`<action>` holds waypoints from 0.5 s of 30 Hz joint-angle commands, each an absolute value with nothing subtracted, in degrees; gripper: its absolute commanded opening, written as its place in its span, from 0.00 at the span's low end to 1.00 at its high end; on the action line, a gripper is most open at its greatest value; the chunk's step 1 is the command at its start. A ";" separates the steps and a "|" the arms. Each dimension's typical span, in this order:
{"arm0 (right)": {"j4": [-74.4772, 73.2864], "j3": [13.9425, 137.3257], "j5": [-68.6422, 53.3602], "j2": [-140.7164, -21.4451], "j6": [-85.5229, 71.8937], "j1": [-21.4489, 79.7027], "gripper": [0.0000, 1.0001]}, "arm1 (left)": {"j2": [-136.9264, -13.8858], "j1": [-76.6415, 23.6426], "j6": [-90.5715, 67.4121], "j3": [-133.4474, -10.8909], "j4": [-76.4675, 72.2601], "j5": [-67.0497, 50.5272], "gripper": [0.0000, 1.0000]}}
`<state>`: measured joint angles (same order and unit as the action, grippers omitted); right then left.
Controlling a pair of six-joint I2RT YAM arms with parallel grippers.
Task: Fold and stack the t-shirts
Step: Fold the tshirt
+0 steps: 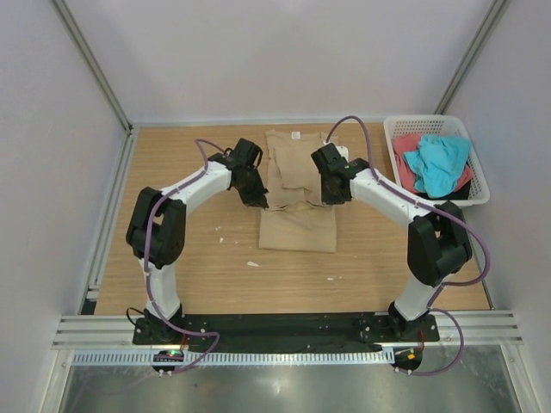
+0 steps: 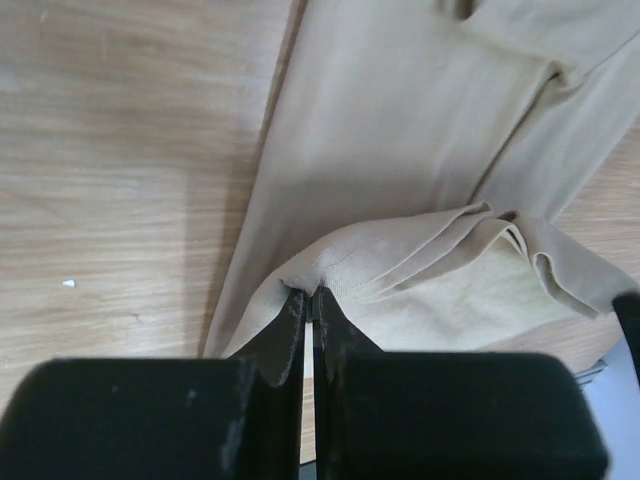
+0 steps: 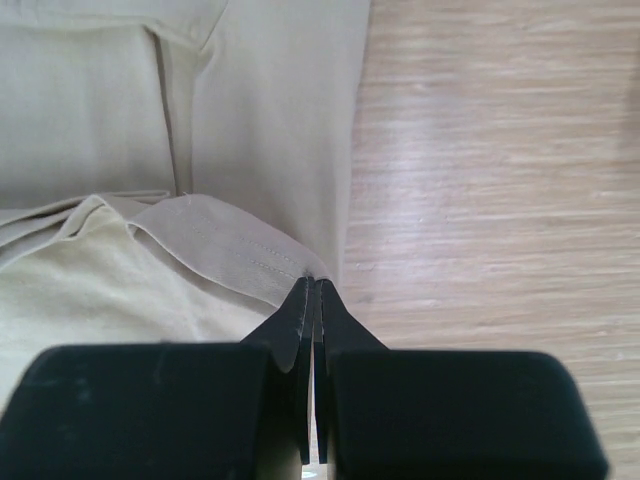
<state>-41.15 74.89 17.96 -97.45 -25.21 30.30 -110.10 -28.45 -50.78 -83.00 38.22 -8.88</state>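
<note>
The tan-beige t-shirt [image 1: 297, 202] lies as a narrow strip in the middle of the table, its white neck label [image 1: 295, 135] at the far end. My left gripper [image 1: 259, 200] is shut on the shirt's left edge [image 2: 330, 262] and lifts a bunched fold of cloth. My right gripper [image 1: 327, 196] is shut on the right hemmed edge [image 3: 250, 255] and lifts it too. The cloth between the two grippers hangs doubled above the flat lower layer. A turquoise t-shirt [image 1: 439, 162] and a coral-red t-shirt [image 1: 405, 155] lie crumpled in the basket.
The white lattice basket [image 1: 432, 123] stands at the far right of the wooden table [image 1: 189, 249]. A few small white specks [image 1: 252, 263] lie on the wood near the shirt's near end. Grey walls close in the table on three sides.
</note>
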 commanded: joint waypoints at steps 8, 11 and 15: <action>-38.50 83.23 17.50 -101.07 -20.57 26.20 0.01 | -114.25 -24.79 -47.37 -94.12 38.50 -12.74 0.00; -37.53 84.81 16.61 -102.39 -20.22 25.14 0.01 | -116.53 -23.82 -47.37 -96.41 38.50 -14.06 0.00; -34.11 85.69 15.21 -103.53 -19.42 24.09 0.01 | -119.43 -22.85 -46.32 -99.40 37.62 -15.11 0.00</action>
<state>-38.09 83.00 16.25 -103.04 -20.99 24.95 -117.58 -23.94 -48.40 -96.07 38.50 -12.99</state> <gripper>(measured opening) 0.024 0.009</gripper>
